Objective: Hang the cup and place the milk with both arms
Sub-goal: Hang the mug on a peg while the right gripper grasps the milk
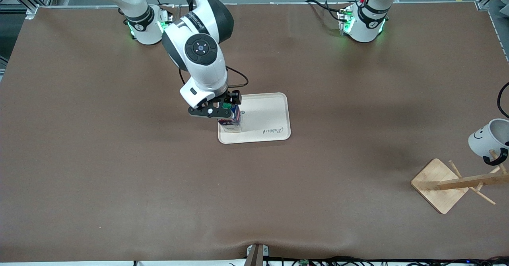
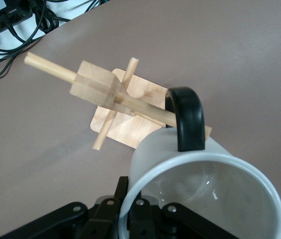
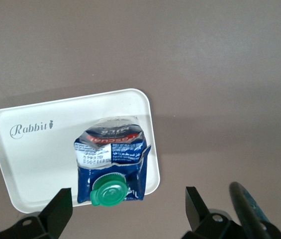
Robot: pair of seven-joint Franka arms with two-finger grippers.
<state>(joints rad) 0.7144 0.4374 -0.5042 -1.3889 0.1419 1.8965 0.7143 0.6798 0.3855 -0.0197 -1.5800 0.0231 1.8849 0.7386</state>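
Milk (image 1: 230, 123) upright on tray (image 1: 266, 115) corner nearer the camera, right gripper (image 1: 216, 111) spread wide above it; cup (image 1: 487, 138), seemingly pinched at rim by left gripper (image 2: 130, 209), handle over rack (image 1: 439, 184) peg; next, release gently.

Legible text: "Rabbit" in dark script on the cream tray (image 3: 26, 149), upper left of the right wrist frame; it reads upside down at centre of the front frame. The milk (image 3: 111, 162) carries a red-and-white label, print mostly too small to read, though "MILK" is legible. Nothing else clearly readable.
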